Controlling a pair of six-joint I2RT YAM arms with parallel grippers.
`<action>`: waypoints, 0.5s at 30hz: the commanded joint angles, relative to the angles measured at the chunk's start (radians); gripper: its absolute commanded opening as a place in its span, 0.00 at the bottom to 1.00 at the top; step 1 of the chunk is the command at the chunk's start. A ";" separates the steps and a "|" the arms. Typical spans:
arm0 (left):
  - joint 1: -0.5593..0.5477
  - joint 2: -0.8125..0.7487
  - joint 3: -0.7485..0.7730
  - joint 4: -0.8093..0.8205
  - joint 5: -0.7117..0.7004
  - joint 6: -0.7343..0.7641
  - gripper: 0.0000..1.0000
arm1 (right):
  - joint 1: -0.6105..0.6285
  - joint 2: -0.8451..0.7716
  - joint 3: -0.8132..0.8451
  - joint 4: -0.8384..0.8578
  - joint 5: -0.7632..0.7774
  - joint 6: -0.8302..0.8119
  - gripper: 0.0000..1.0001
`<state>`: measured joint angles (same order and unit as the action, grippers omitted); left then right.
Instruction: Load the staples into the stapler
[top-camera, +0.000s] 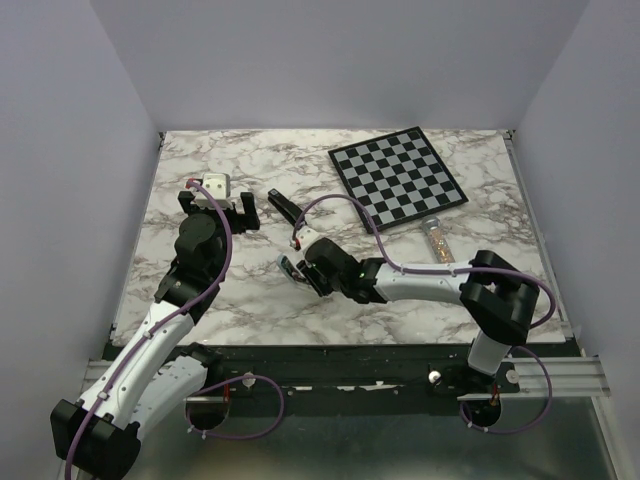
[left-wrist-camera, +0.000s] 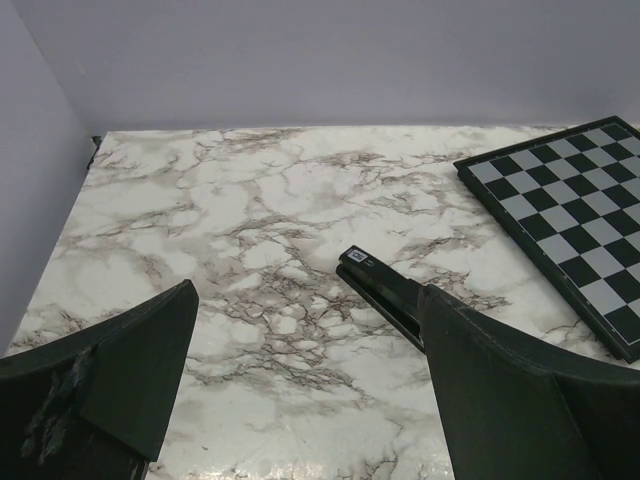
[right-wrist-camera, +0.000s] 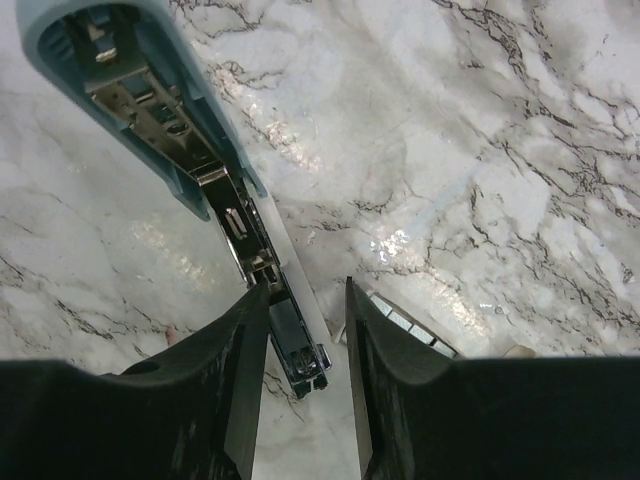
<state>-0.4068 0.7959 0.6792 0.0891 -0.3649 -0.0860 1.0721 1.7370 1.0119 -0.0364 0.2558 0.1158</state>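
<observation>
Left gripper (left-wrist-camera: 306, 296): fingers spread wide, empty, beside the closed black stapler (left-wrist-camera: 385, 295).
Right gripper (right-wrist-camera: 306, 290): half-spread astride the opened stapler (right-wrist-camera: 140, 80) rail (pinching or not, cannot tell), probably steadying it.
Staples (right-wrist-camera: 405, 318): silvery strip just beside that gripper.

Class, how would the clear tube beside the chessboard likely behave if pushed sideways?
The tube looks round and lies flat on the smooth marble table, so it would probably roll. Its brownish filling seems loose, so it may shift and unsettle the tube. The clear wall looks hard and probably slippery.
</observation>
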 joint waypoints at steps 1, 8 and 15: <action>0.003 0.002 -0.006 0.023 0.012 0.008 0.99 | -0.012 0.002 0.053 -0.036 0.003 0.012 0.43; 0.005 0.005 -0.006 0.023 0.015 0.008 0.99 | -0.017 0.033 0.059 -0.040 -0.013 0.008 0.43; 0.005 0.014 -0.003 0.018 0.029 0.006 0.99 | -0.017 -0.031 0.002 -0.036 -0.047 -0.004 0.43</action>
<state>-0.4068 0.8028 0.6792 0.0891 -0.3641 -0.0860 1.0584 1.7485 1.0492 -0.0586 0.2443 0.1154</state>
